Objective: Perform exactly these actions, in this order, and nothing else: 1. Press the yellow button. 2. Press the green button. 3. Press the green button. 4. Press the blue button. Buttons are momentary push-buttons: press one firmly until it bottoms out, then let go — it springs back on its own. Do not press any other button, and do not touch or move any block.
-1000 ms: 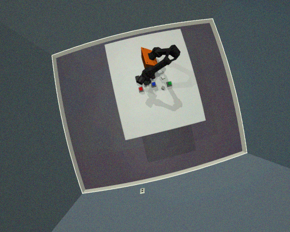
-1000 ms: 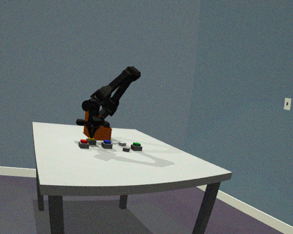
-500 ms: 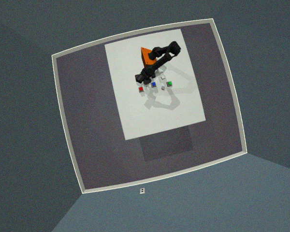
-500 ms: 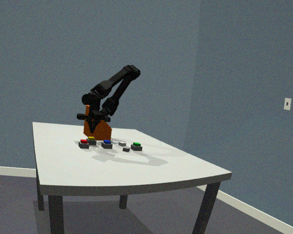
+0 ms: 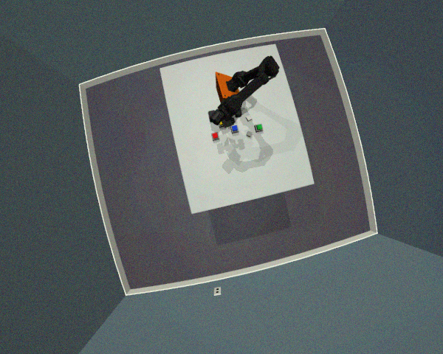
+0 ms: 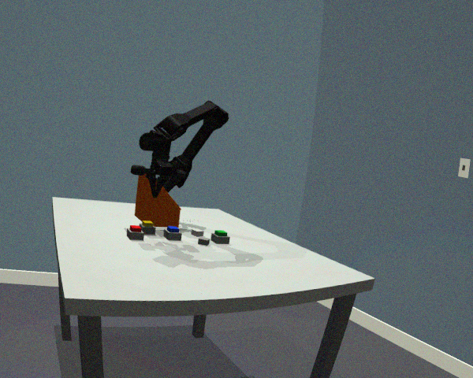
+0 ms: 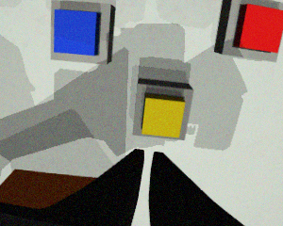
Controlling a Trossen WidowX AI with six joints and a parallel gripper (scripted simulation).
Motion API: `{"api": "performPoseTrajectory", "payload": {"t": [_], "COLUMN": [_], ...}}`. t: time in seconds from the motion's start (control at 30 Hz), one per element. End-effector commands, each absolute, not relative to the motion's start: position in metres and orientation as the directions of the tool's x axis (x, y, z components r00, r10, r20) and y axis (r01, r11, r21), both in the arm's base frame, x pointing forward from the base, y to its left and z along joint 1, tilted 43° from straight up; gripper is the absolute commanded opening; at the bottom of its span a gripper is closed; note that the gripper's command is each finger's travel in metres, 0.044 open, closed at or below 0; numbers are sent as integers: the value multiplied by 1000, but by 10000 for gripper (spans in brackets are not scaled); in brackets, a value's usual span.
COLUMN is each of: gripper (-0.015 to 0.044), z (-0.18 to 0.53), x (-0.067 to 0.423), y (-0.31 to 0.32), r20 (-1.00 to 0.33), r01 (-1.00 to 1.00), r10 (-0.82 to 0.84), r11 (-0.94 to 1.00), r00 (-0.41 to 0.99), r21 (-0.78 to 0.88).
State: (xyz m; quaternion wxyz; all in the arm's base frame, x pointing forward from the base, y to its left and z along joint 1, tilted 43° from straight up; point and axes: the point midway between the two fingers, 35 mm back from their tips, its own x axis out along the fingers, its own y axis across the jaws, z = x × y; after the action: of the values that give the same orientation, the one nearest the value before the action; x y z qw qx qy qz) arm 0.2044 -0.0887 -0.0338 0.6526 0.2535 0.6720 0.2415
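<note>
Right, the black parallel-jaw gripper (image 7: 147, 162) hangs well above the table with its fingers drawn together to a thin slit, nothing between them. Directly beyond the tips in the wrist view sits the square yellow push-button (image 7: 163, 117) in its grey housing, clear of the fingers. From the side, the gripper (image 6: 154, 190) is plainly up in the air over the yellow cap (image 6: 147, 223).

Out from there: the square blue push-button (image 7: 76, 32) to one side, the square red push-button (image 7: 262, 28) to the other, each near the yellow one but apart from it. Further along the row is the square green push-button (image 6: 220, 233), well apart from the gripper, with two small grey blocks (image 6: 197, 232) (image 6: 203, 240) lying between blue and green. Behind the arm stands an orange angular slab (image 6: 157, 207).

My read: the gripper is poised high over yellow, so step one is either about to land or just finished; these views alone can't settle which. If done, the next move calls for a carry across to green, keeping high enough to pass over those blocks, then a straight, firm push down.

Containers? None on this white table (image 6: 106, 276).
</note>
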Motion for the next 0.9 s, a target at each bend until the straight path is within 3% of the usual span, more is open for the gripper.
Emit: {"api": "performPoseTrajectory", "payload": {"t": [0.0,0.2,0.37,0.87], "gripper": [20,20,20,20], "z": [-3,63,116,74], "x": [240,280,281,280], "y": [-63,14,81,126], "r20": [-774,-769,-737,-734], "r01": [10,5,-4,-5], "r10": [634,639,676,680], "r11": [774,769,737,734], "r00": [-8,3,-10,-10], "r21": [634,639,676,680]}}
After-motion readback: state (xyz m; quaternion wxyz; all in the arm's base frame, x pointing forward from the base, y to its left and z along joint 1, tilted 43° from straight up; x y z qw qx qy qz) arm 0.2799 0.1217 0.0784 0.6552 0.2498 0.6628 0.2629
